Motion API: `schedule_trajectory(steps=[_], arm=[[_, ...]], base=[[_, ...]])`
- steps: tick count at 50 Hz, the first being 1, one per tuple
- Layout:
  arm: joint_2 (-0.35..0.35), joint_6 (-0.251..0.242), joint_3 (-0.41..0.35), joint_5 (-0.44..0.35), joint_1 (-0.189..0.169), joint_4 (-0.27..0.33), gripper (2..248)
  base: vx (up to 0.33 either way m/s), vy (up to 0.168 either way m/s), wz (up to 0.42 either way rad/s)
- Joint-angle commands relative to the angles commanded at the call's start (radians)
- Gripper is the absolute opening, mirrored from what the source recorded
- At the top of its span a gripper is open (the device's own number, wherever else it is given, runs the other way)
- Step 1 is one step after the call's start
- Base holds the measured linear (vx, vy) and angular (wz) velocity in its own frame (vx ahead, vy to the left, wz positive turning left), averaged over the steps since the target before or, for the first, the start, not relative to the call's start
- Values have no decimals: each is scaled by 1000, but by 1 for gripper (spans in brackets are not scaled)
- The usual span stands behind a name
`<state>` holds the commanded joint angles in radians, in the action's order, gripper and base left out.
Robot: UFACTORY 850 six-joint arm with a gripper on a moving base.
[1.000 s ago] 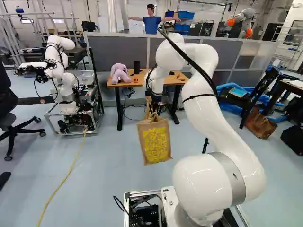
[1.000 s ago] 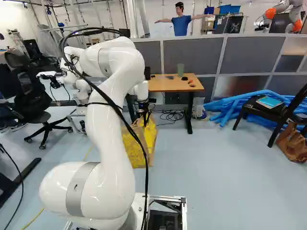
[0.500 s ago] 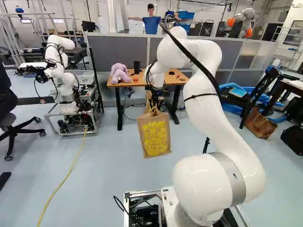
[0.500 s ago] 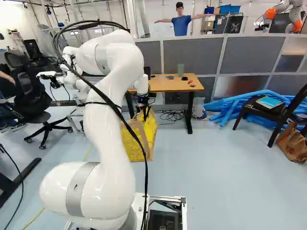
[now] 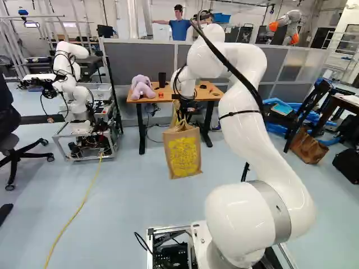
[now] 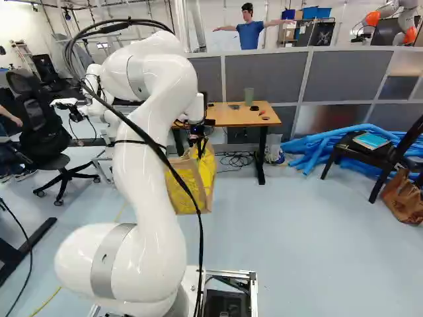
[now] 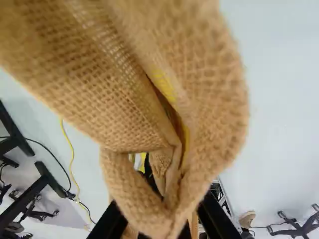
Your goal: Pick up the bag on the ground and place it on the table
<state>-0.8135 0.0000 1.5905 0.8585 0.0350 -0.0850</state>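
My gripper is up in front of the wooden table, with the tan bag with yellow print hanging below it. The bag is clear of the floor, its body lower than the tabletop in the left base view. In the right base view the bag shows partly behind my arm. Seen from the wrist, the gripper is shut on the bag's bunched handles, and the woven cloth fills much of the space ahead of the fingers, hiding most of the pads.
On the table are a purple plush toy, a dark cup and small items. Grey partitions stand behind it. Another robot stands left of the table. Blue tubes and a black chair are to the right.
My arm has risen, and the bag has gone up with the gripper, swinging slightly. The base has not moved, and the table's things stay put.
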Motion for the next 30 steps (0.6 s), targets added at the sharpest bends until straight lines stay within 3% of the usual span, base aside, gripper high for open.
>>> schedule_trajectory(steps=[30], arm=[[28,0,74,33,-2,0,22]], base=[[0,0,0]])
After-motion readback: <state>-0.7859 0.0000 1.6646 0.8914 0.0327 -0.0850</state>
